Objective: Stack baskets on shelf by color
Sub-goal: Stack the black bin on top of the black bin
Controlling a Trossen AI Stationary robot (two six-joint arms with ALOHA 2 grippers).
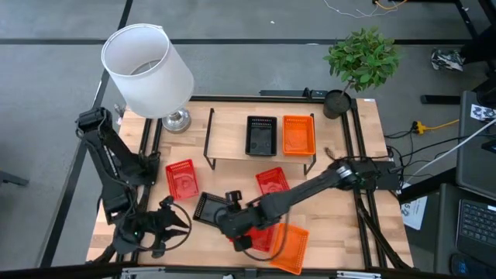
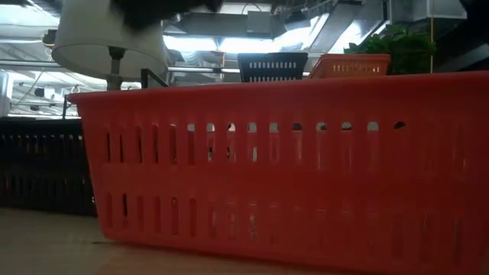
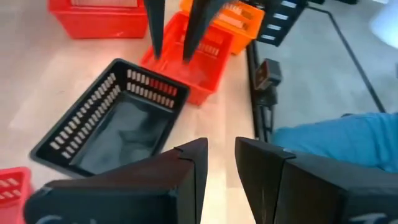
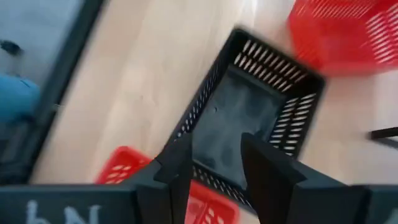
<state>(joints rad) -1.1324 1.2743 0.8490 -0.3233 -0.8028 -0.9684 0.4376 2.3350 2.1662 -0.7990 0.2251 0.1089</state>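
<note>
The shelf [image 1: 232, 139] stands at the far middle and carries a black basket [image 1: 261, 136] and an orange basket [image 1: 298, 134] side by side. On the table lie a red basket [image 1: 181, 178], another red basket [image 1: 272, 182], a black basket [image 1: 208, 208], a third red basket [image 1: 262, 237] and an orange basket [image 1: 291, 249]. My right gripper [image 4: 214, 146] is open and points down over the table's black basket [image 4: 249, 115], at its side toward the near red basket [image 3: 193, 59]. My left gripper [image 3: 217, 165] is open at the near left and touches nothing.
A white lamp [image 1: 147, 66] stands at the far left corner and a potted plant [image 1: 360, 62] at the far right. The near red basket [image 2: 290, 168] fills the low view. A patch of blue cloth [image 3: 336, 140] shows beyond the table's edge. Bare wood lies between the left red basket and the shelf.
</note>
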